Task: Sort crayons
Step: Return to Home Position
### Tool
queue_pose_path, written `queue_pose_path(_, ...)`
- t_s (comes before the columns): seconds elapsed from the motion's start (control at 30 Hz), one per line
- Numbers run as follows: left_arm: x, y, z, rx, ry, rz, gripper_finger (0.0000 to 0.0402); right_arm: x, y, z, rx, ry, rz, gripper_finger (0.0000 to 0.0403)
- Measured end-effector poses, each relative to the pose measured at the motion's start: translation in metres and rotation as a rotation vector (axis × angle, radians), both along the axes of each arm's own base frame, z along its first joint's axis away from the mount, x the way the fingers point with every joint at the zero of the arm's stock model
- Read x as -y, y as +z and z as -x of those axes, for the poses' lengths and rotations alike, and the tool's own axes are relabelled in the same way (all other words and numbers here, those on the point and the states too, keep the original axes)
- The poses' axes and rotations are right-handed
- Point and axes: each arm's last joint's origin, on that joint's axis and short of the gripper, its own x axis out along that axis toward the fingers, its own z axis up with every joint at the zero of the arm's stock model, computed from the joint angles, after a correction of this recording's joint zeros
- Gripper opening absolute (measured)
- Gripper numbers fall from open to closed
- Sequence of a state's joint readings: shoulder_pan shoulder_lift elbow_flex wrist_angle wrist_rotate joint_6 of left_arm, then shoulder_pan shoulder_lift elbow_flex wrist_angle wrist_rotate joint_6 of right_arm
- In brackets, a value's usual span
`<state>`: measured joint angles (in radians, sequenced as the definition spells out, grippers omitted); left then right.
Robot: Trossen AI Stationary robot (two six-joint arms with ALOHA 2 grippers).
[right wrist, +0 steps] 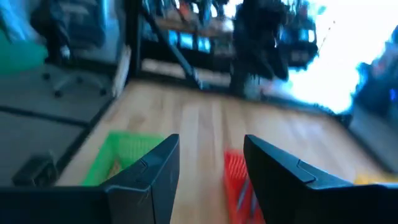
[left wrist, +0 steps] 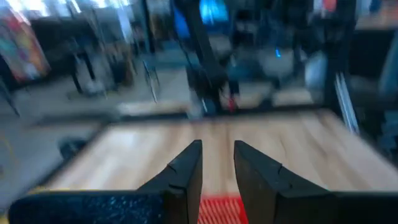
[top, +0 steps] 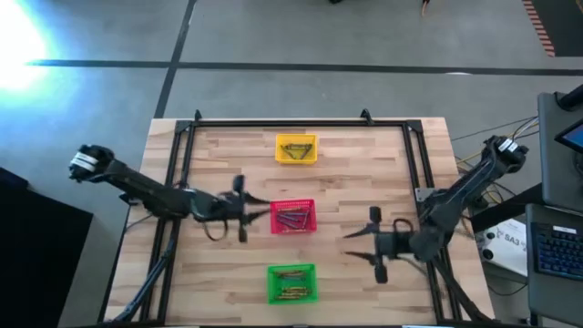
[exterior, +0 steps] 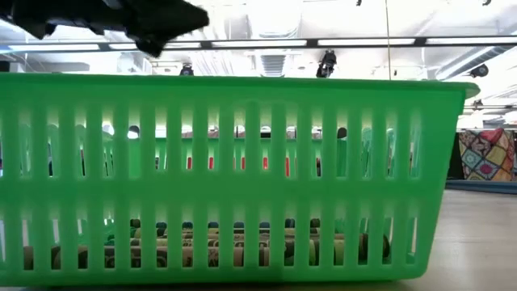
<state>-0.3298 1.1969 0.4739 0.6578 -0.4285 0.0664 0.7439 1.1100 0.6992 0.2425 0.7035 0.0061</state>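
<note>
We judged the crayons (top: 293, 219) light, stiff, best pinched mid-shaft. Spread and empty, the left claw (top: 264, 210) and right claw (top: 351, 244) flanked the red basket (top: 293, 202).

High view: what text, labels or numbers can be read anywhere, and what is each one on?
"SA3": on the white box at the picture's right side; the rest of its print is too small to read.
Keys of the keyboard: too small to read.
No other text shows in this view.
</note>
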Motion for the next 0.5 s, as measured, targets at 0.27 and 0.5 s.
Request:
queue_pose_path(0.27,-0.035,-0.005,0.041,0.166,0.443,0.109,0.0075,0.053,0.012,0.006,0.108,-0.001,-0.08,0.0171)
queue_pose_path(0.5,-0.035,-0.019,0.042,0.145,0.31,0.12,0.0075,0.072,-0.026,0.005,0.166,-0.019,-0.223,0.0171)
